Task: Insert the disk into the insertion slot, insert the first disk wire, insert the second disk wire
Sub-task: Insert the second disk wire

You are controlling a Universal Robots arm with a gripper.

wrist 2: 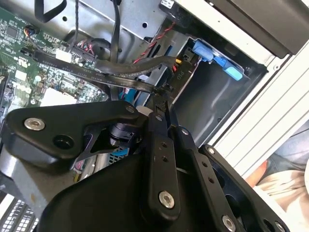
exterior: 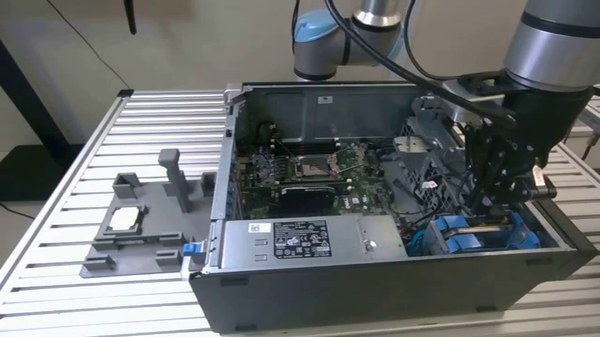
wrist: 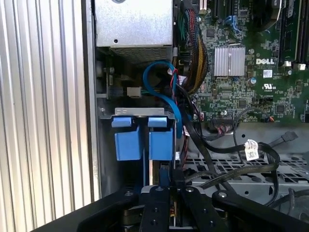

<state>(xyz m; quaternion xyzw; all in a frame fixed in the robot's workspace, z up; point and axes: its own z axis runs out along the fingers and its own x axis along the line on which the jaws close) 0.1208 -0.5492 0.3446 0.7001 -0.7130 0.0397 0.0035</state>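
The insertion slot (exterior: 530,242) is at the near corner of the open computer case, on the exterior view's right. Blue plastic handles (wrist: 128,143) fill its mouth, and I can make out the disk's silver body between them. My gripper (exterior: 490,214) reaches down into the case just above these blue parts. In both wrist views its fingers (wrist 2: 158,145) stand close together, pinching the end of a black wire (wrist 2: 120,72) right at the slot (wrist 2: 207,96). A blue wire (wrist: 166,94) loops from the board side down beside the handles toward my gripper (wrist: 169,186).
A silver labelled power-supply box (exterior: 305,239) lies along the case's front wall. The motherboard (exterior: 310,172) covers the case floor, with bundles of cables (wrist: 193,53) beside the slot. Left of the case, a grey fixture (exterior: 140,235) sits on the slatted table (exterior: 56,210).
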